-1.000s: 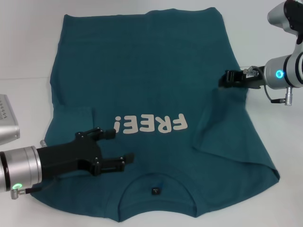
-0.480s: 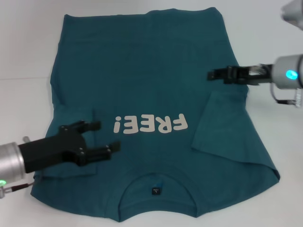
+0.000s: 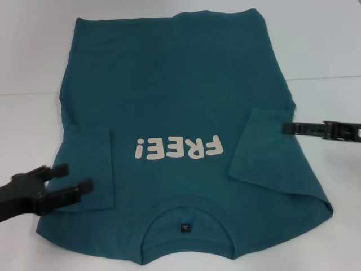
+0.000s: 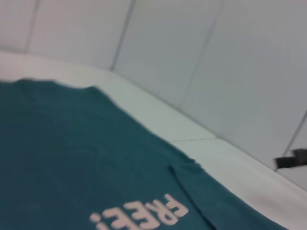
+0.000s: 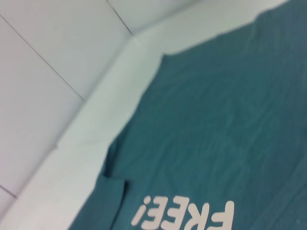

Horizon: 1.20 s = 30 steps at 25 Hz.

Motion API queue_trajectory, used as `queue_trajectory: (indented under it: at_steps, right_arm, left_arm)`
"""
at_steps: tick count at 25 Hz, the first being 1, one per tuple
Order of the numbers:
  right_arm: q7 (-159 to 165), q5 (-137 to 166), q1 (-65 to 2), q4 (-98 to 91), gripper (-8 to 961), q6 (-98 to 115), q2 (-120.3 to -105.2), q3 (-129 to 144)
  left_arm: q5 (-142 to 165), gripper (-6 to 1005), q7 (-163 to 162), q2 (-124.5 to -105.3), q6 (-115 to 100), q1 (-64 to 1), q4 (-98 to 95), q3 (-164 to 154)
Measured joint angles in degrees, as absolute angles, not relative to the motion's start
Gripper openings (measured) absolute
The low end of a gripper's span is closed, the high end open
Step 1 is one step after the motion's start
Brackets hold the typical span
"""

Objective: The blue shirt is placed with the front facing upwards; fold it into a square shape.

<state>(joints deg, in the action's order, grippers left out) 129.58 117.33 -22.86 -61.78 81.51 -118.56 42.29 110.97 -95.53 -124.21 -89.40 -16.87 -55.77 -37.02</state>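
On white table (image 3: pixel 333 51), blue shirt (image 3: pixel 169 101), sleeves folded inward

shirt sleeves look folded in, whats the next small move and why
Probably bring both pincers back to the collar end of the shirt to fold it lengthwise. Both sleeves already lie folded onto the body, and the left pincer, open, and the right pincer sit at the shirt's side edges holding nothing.
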Motion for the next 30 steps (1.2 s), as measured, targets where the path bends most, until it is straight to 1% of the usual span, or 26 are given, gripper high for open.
queue_trajectory:
  at_steps: [1, 6, 14, 17, 20, 30]
  right_arm:
    - [128.0, 114.9, -21.3, -61.4, 847, 82.5, -118.55, 41.3]
    - [121.3, 111.2, -18.4, -58.3, 847, 85.6, -118.21, 35.7]
    - [117.9, 111.5, -20.1, -53.0, 846, 85.3, -115.78, 32.3]
    - [117.5, 112.0, -21.4, -51.8, 847, 85.1, -115.14, 32.3]
    - [117.6, 112.7, -22.2, -51.4, 847, 85.0, -114.94, 32.3]
    - [117.7, 113.0, -22.6, -51.4, 846, 85.1, -114.96, 32.2]
  left_arm:
    - [111.0, 802, -97.5, -124.25, -89.4, -15.8, -56.9, -37.2]
    - [113.0, 798, -109.2, -123.90, -87.4, -12.6, -60.2, -36.5]
    - [119.0, 793, -116.4, -124.01, -82.4, -12.9, -60.5, -36.5]
    - [120.3, 790, -119.0, -123.71, -80.7, -13.5, -58.8, -36.5]
    - [122.6, 788, -122.2, -123.51, -80.5, -14.1, -57.7, -36.3]
    - [124.4, 781, -125.6, -123.55, -80.6, -13.4, -57.3, -35.4]
